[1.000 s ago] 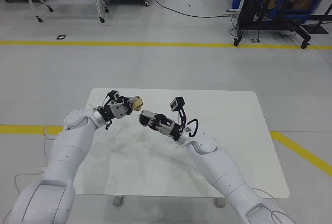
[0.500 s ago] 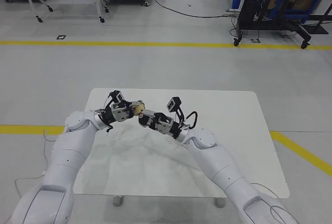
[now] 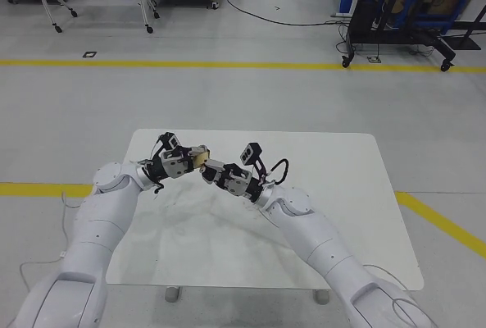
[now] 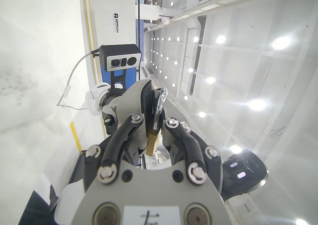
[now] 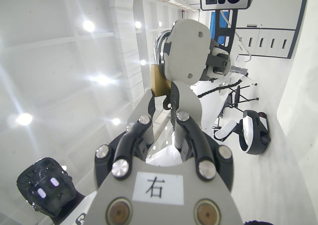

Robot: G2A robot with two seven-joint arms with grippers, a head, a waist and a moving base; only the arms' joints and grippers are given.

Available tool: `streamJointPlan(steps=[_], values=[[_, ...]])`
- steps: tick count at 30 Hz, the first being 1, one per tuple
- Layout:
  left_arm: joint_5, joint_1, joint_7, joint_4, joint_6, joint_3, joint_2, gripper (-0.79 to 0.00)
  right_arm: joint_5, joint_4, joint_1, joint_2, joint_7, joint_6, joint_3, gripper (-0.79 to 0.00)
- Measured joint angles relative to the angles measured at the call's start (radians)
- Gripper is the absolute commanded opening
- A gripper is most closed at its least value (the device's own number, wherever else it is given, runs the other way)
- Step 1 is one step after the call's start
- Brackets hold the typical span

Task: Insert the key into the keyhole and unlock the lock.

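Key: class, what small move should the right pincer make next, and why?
Probably close on the key's head, before any turn. The right pincer's fingers stand apart around the key's head, the left pincer grips the brass lock, and the blade is already in the lock; how deep it sits cannot be seen.

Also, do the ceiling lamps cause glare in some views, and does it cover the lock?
Left wrist view: the lamps flare into star streaks, clear of the lock. Right wrist view: similar streaks beside the lock, not over it; the key sits shaded between the fingers. Top view: even light, no glare on the table.
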Motion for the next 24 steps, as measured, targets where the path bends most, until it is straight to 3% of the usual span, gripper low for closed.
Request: streamJointPlan(steps=[2,19,22,24], values=[[-0.015,0.002,0.008,0.001,0.007,-0.004,-0.001,-0.785,-0.003,0.000,0.001,0.000,0.011,-0.013,0.003,-0.533],[-0.042,-0.009,0.006,0.024,0.049,0.004,-0.004,-0.785,-0.044,-0.042,-0.025,0.004,0.014,-0.005,0.005,-0.594],[-0.036,-0.011,0.006,0.025,0.048,0.010,-0.005,-0.785,-0.042,-0.038,-0.023,0.001,0.008,-0.003,0.003,-0.653],[-0.032,-0.012,0.006,0.025,0.045,0.013,-0.006,-0.785,-0.039,-0.036,-0.022,0.000,0.004,-0.004,0.002,-0.754]])
